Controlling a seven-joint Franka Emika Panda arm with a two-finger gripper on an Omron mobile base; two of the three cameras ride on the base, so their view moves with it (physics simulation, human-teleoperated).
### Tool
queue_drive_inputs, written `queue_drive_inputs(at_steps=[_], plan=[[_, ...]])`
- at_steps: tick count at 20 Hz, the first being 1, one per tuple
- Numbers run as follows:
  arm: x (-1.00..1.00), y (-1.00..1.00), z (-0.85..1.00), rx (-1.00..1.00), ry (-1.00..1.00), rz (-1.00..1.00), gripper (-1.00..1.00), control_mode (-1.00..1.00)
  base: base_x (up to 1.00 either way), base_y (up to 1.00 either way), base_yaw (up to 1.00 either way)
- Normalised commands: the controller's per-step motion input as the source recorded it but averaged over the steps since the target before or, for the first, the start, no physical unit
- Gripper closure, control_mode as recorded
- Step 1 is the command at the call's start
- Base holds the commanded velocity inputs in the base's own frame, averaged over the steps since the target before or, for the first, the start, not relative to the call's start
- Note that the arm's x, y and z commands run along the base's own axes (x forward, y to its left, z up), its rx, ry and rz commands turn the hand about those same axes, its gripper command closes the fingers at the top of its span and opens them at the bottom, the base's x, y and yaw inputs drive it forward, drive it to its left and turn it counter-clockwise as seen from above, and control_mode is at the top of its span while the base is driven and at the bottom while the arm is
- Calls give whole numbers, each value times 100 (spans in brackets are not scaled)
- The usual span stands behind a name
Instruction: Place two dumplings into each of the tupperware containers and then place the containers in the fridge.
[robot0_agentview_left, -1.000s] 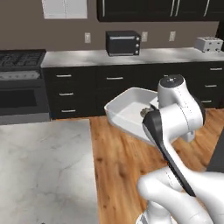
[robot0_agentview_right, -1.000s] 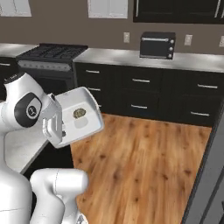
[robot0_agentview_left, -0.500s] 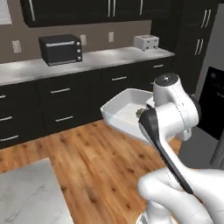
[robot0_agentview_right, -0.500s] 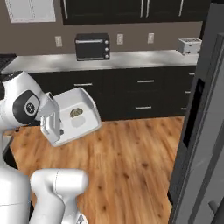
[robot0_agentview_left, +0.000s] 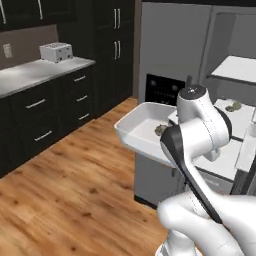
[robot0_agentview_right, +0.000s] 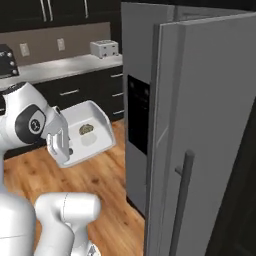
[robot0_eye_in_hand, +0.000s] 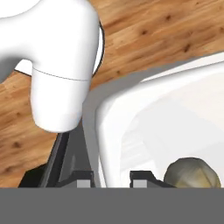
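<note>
My gripper is shut on the near rim of a white tupperware container, held level at chest height above the wood floor. The container's wall stands between the two fingertips in the hand view. An olive-beige dumpling lies inside it, and shows again as the dumpling and the dumpling. The arm hides the gripper in the left base view. The grey fridge stands just behind the container, its black dispenser panel facing me. Inside, more olive-beige pieces rest on a white shelf.
The open fridge door looms close on the right, with its vertical handle. Dark cabinets under a grey counter run along the left wall and carry a toaster. Wood floor lies open to the left.
The whole picture has swung: the base has turned from the counter with the microwave toward the fridge. The container stays in the gripper's hold, level as before.
</note>
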Motion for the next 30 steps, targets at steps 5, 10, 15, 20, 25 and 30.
queue_drive_inputs(at_steps=[5,10,15,20,25,30], plan=[[0,0,0,0,0,0,100,100,9,31,-69],[0,0,0,0,0,0,100,100,4,86,-61],[0,0,0,0,0,0,100,100,0,97,-56],[0,0,0,0,0,0,100,100,3,18,-62],[0,0,0,0,0,0,100,100,5,-3,-63],[0,0,0,0,0,0,100,100,30,39,-31]])
